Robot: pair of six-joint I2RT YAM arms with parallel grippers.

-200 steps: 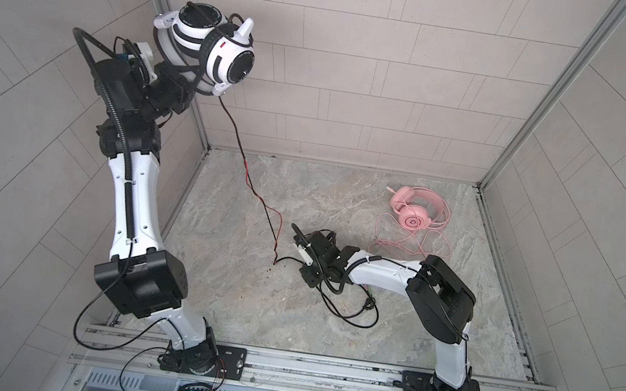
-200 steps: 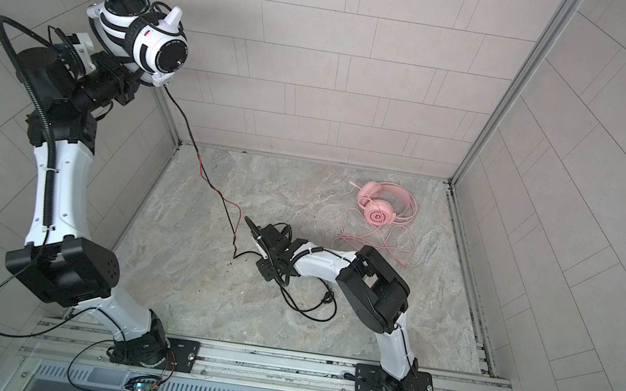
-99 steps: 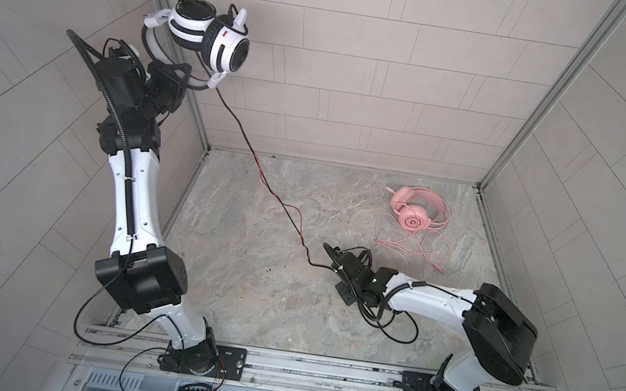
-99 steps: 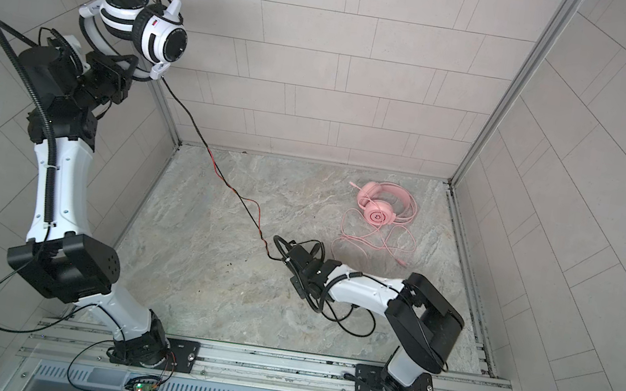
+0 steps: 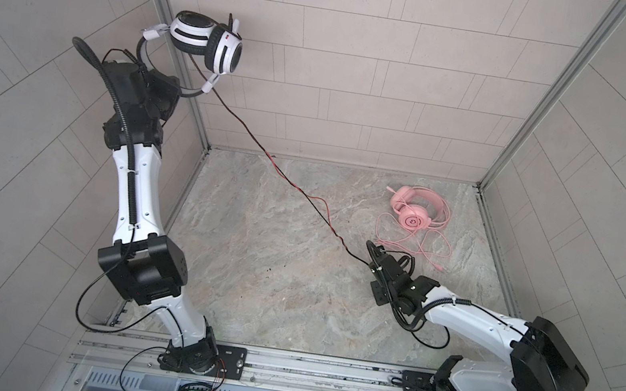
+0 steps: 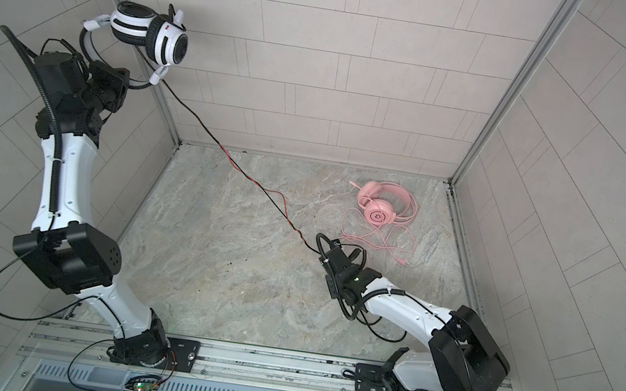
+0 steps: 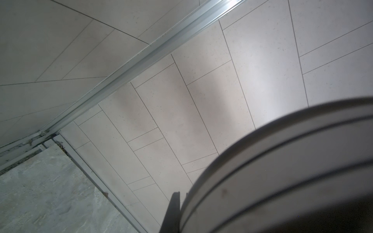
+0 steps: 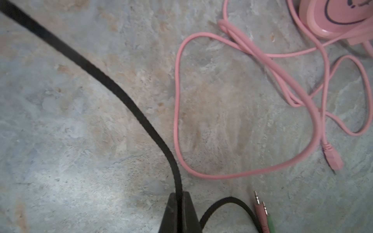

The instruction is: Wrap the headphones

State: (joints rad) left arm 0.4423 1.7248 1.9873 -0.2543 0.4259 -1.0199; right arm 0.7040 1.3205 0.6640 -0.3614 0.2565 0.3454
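Hanging high in the upper left of both top views, the white-and-black over-ear headset (image 5: 208, 42) (image 6: 150, 35) with its thin wire headband is lifted well clear of the desk, in front of the corner of the pale tiled wall (image 5: 361, 86). The left pincer (image 5: 180, 92) is shut tight on the headband just below the ear cups. In the left wrist view the blurred grey bands of that headband (image 7: 282, 171) fill the lower right, with one dark finger (image 7: 171, 213) right beside them.

From the headset a long black-and-red cable (image 5: 285, 174) (image 6: 261, 191) runs taut on a diagonal down to the centre right of the frame. There the right pincer (image 5: 372, 257) (image 8: 179, 213) sits low over the marbled grey stone-look desk (image 5: 247, 287). The right wrist view shows it clamped fully on the cable, which passes between its two dark fingers at the bottom centre. A slack black loop and two jack plugs (image 8: 262, 209), one pink and one green, lie just beside it.

An all-pink over-ear headset (image 5: 415, 216) (image 6: 382, 211) with a mic boom lies flat towards the upper right of the desk, well apart from the lifted one. Its pink cable (image 8: 176, 105) sprawls in loose loops between it and the right pincer, near but apart.
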